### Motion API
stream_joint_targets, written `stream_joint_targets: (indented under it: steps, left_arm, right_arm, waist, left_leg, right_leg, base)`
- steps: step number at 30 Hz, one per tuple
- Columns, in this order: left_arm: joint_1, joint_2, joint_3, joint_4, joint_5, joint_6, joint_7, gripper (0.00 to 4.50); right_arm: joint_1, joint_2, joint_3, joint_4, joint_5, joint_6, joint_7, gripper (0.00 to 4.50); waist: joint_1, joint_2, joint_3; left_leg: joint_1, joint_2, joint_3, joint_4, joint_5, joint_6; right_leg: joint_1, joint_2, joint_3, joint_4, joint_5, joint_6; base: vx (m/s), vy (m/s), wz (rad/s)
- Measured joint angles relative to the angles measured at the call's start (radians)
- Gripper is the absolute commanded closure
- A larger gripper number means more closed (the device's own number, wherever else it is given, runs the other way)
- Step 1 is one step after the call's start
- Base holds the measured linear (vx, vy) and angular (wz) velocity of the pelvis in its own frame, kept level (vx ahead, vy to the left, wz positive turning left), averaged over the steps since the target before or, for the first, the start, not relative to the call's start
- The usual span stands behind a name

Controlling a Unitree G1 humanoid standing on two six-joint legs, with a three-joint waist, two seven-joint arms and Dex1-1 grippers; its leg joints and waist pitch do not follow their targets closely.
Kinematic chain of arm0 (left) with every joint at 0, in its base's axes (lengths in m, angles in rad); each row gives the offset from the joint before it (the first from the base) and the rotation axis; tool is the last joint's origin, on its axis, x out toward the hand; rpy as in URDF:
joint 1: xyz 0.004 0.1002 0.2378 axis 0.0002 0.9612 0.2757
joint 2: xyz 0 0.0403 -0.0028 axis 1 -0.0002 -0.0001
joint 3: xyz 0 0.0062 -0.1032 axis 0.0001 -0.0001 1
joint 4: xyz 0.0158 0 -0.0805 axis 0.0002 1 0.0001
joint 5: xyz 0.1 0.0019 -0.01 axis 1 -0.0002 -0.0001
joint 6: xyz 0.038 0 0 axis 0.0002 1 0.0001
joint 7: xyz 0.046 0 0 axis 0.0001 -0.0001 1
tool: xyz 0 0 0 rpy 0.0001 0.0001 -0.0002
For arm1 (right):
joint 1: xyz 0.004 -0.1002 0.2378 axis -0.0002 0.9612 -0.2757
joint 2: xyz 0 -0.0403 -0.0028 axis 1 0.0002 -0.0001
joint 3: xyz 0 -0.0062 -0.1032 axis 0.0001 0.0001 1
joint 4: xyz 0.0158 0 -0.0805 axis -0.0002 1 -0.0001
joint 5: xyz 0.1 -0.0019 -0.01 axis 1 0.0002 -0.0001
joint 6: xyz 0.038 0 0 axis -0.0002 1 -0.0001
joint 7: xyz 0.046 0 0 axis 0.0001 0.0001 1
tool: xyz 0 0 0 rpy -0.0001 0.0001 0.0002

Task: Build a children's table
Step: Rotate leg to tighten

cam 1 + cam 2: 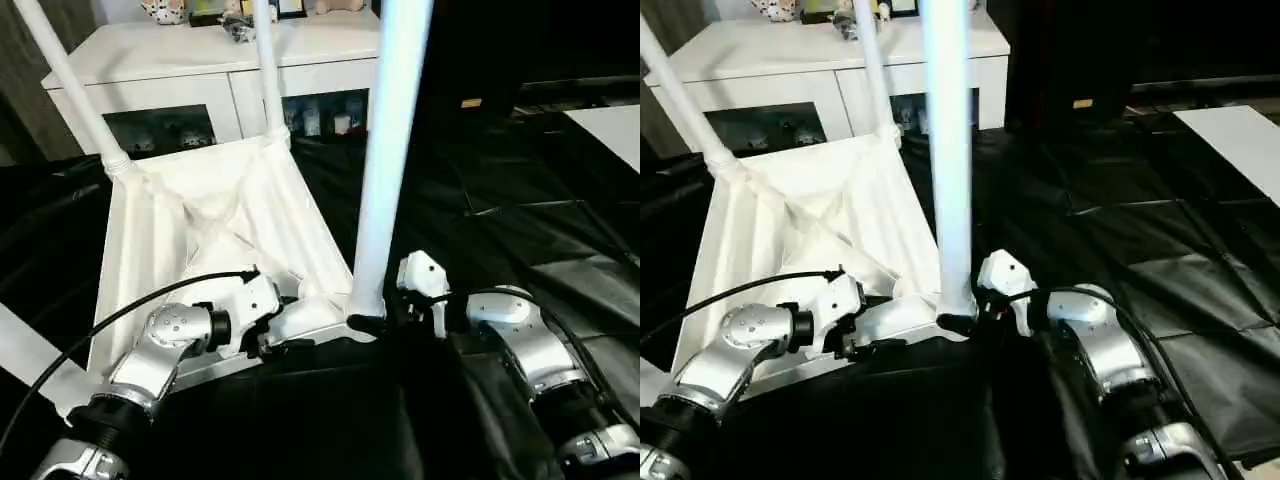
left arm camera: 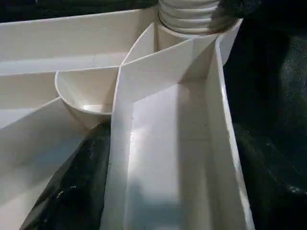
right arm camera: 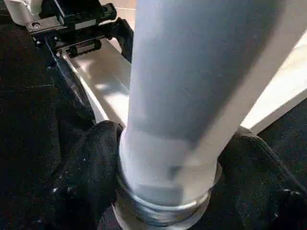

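Children's table (image 1: 215, 215) lies upside down on black sheeting (image 1: 560, 230), ribbed underside up. Legs stand up from its corners; the near-corner leg (image 1: 385, 160) is the one being worked.

Right end effector (image 3: 168, 167): black fingers sit either side of that leg's base at the threaded collar, apparently closed on it. Left end effector (image 1: 275, 335): on the tabletop's near edge just beside the same corner; one finger (image 2: 72, 187) lies inside a rib pocket, so it looks clamped over the rim wall.

Handling, as I judge it:
- Hollow moulded plastic, so light and stiff. The top will slide or spin on the slick sheeting unless held down.
- Leg is smooth, round and tapered, so slippery. Grip low at the collar, not up the shaft.
- Ribs and rim are thin; they give a good hold, but I'd avoid prying on them.
- Long leg gives big leverage on the thread, so cross-threading is a risk if it tilts.

Around it: white cabinet (image 1: 200, 70) with glass doors stands just behind the table's far edge, near the far legs. Left arm's cable (image 1: 130, 305) trails over the underside and could snag.
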Motion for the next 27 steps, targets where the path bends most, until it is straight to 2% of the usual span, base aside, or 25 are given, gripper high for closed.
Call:
stream_joint_targets:
  steps: [5, 9, 12, 17, 21, 27]
  left_arm:
    - [0.000, 0.006, -0.001, 0.000, -0.001, -0.003, -0.009, 1.29]
    - [0.006, 0.015, 0.000, -0.007, -0.003, -0.005, -0.017, 1.29]
    - [0.021, 0.022, 0.002, -0.042, 0.002, 0.028, 0.006, 1.29]
    - [0.025, -0.015, 0.006, -0.081, 0.026, 0.116, 0.089, 1.29]
    - [0.005, -0.060, 0.007, -0.091, 0.047, 0.189, 0.156, 1.29]
    - [-0.050, -0.155, 0.008, -0.085, 0.076, 0.339, 0.295, 1.29]
  right_arm:
    - [-0.006, 0.001, 0.002, 0.017, 0.005, -0.014, 0.020, 1.78]
    - [-0.006, 0.008, 0.001, 0.019, 0.013, -0.013, 0.029, 1.83]
    - [0.002, 0.035, -0.010, 0.022, 0.013, 0.002, -0.010, 1.84]
    - [0.018, 0.085, -0.041, 0.028, 0.001, 0.028, -0.153, 1.85]
    - [0.051, 0.144, -0.077, 0.010, -0.013, 0.046, -0.296, 1.85]
    - [0.071, 0.258, -0.113, -0.012, -0.088, 0.106, -0.604, 1.85]
  waist:
    - [0.000, -0.002, 0.000]
    - [0.001, -0.003, 0.000]
    - [-0.005, -0.007, 0.000]
    - [-0.017, -0.010, 0.000]
    - [-0.017, -0.011, -0.001]
    - [-0.021, -0.014, -0.002]
  left_leg:
    - [0.000, 0.000, 0.000, 0.000, 0.000, 0.000]
    - [0.000, 0.000, 0.000, 0.001, 0.000, 0.000]
    - [0.000, 0.001, 0.000, 0.001, 0.000, 0.000]
    - [0.002, 0.000, 0.000, 0.003, 0.000, 0.000]
    - [0.002, 0.000, 0.000, 0.003, 0.000, 0.000]
    - [0.002, -0.001, 0.000, 0.003, 0.000, -0.001]
  right_leg:
    - [0.000, 0.000, 0.000, 0.000, 0.000, 0.000]
    - [0.000, 0.000, 0.000, 0.000, 0.000, 0.000]
    - [0.000, 0.000, 0.000, 0.001, 0.000, 0.000]
    - [0.001, 0.000, 0.001, 0.000, 0.000, -0.001]
    - [0.001, 0.000, 0.002, -0.001, 0.000, -0.001]
    - [0.003, 0.000, 0.002, -0.004, -0.001, 0.001]
  base:
    - [0.000, 0.000, 0.00]
    - [0.000, 0.000, 0.00]
    - [0.000, 0.000, 0.00]
    - [0.000, 0.000, 0.00]
    - [0.000, 0.000, 0.00]
    - [0.000, 0.000, 0.00]
